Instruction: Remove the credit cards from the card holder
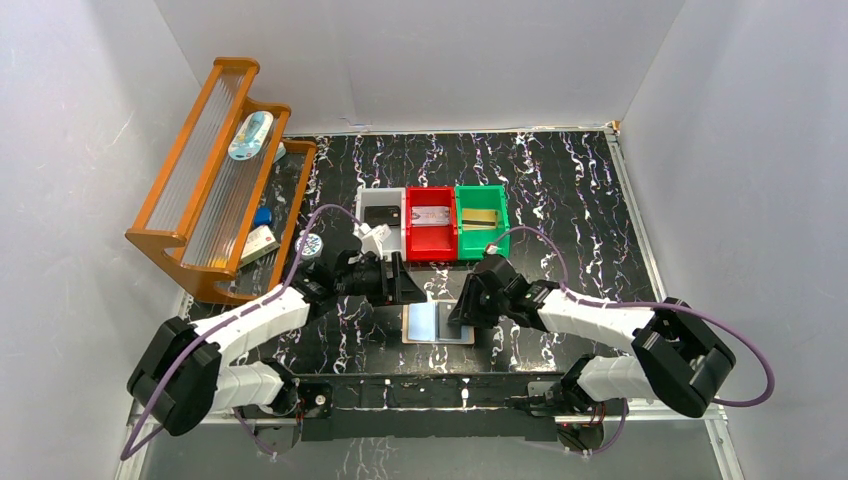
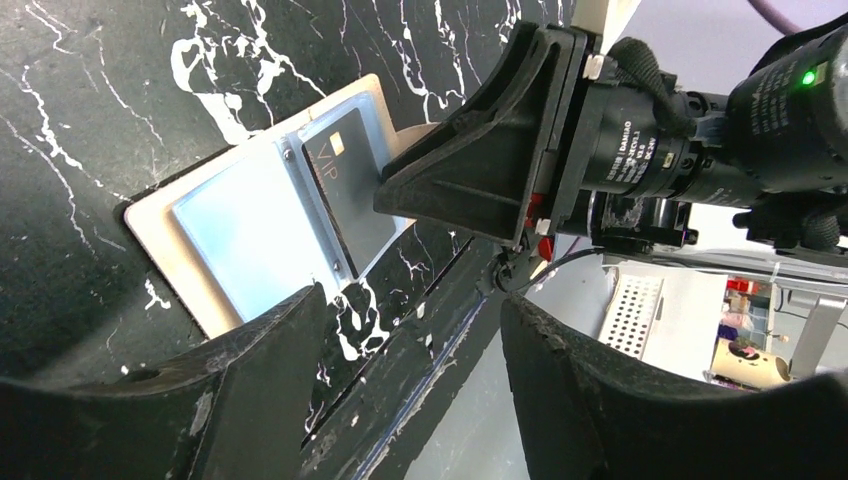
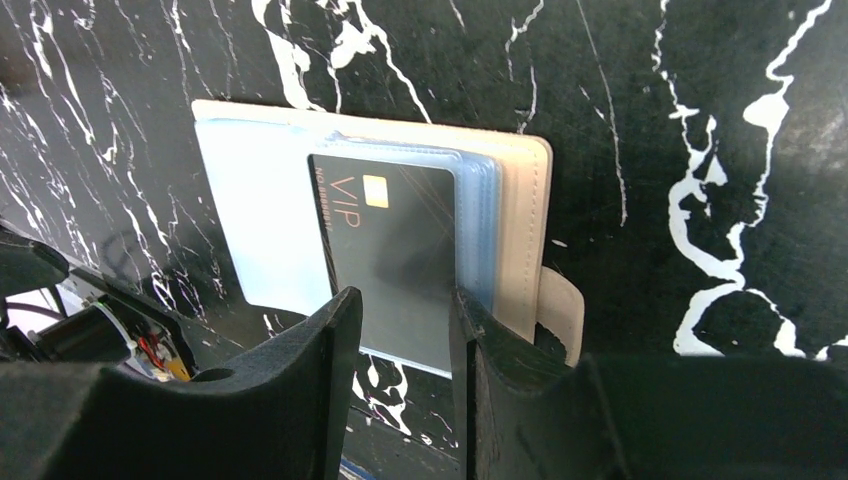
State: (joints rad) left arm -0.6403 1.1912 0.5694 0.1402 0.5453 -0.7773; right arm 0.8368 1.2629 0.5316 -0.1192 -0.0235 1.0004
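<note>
Low in the right wrist view, the right gripper (image 3: 405, 345) holds its fingers slightly apart astride the near edge of 1 black card (image 3: 400, 240), clamping nothing. The left gripper (image 2: 410, 380) hangs wide apart nearby. The step looks like drawing this card out. Next it needs a pinch on that edge and a straight pull. The card holder (image 3: 255, 200) lies open and flat at centre frame, its long axis left to right and its strap tab (image 3: 563, 308) at lower right.

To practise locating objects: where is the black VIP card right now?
In the right wrist view, the black VIP card sits in the strap-side pocket of the open card holder, on the table, by the right gripper.
</note>
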